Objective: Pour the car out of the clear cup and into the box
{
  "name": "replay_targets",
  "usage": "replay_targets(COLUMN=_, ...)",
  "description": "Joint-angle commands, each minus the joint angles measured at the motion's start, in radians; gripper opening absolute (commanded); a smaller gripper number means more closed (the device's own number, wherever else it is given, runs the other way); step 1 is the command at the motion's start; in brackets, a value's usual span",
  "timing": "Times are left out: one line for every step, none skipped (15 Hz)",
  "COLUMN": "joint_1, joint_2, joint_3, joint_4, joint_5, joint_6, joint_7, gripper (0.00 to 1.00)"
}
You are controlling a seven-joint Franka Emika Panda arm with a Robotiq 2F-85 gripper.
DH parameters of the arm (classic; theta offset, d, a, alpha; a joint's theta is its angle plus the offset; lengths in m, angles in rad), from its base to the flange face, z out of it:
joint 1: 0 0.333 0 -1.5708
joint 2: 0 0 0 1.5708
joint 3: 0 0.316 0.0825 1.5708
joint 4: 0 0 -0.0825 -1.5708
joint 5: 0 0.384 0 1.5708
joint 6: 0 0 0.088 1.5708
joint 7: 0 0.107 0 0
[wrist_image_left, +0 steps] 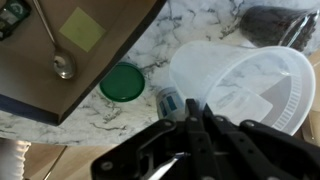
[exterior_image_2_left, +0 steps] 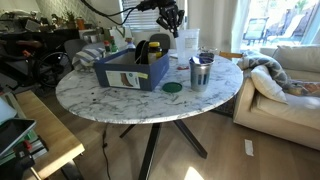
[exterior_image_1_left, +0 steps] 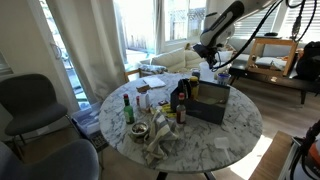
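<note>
clear cup (wrist_image_left: 245, 85) at the jaws' tips

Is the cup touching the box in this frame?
Apart. The wrist view shows bare marble tabletop and a green lid between the cup and the box edge.

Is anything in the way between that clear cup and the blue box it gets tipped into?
Nothing visible blocks it. In the wrist view the clear cup, its rim seemingly pinched by the gripper, sits beside an open corner of the box. Only a flat green lid and a small container with a blue label lie on the marble between them.
</note>
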Motion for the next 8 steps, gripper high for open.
replay_targets(joint_1=0.011, joint_2=0.014, joint_3=-0.014, joint_4=-0.048, joint_5=0.054, joint_6=0.067, joint_7=0.066, gripper=0.01)
replay_targets(joint_1=0.014, joint_2=0.02, joint_3=-0.018, joint_4=-0.054, joint_5=0.062, joint_6=0.074, joint_7=0.091, gripper=0.01)
replay_targets(joint_1=0.016, joint_2=0.024, joint_3=-0.021, joint_4=-0.058, joint_5=0.071, joint_6=0.079, joint_7=0.113, gripper=0.01)
replay_targets(joint_1=0.016, joint_2=0.029, joint_3=-0.023, joint_4=-0.062, joint_5=0.08, joint_6=0.089, joint_7=0.13, gripper=0.01)
replay_targets(joint_1=0.016, joint_2=0.033, joint_3=-0.025, joint_4=-0.066, joint_5=0.084, joint_6=0.096, joint_7=0.141, gripper=0.01)
replay_targets(joint_1=0.015, joint_2=0.038, joint_3=-0.027, joint_4=-0.07, joint_5=0.084, joint_6=0.109, joint_7=0.147, gripper=0.01)
replay_targets(joint_1=0.013, joint_2=0.041, joint_3=-0.027, joint_4=-0.074, joint_5=0.088, joint_6=0.122, joint_7=0.149, gripper=0.01)
replay_targets(joint_1=0.01, joint_2=0.044, joint_3=-0.024, joint_4=-0.076, joint_5=0.094, joint_6=0.134, joint_7=0.141, gripper=0.01)
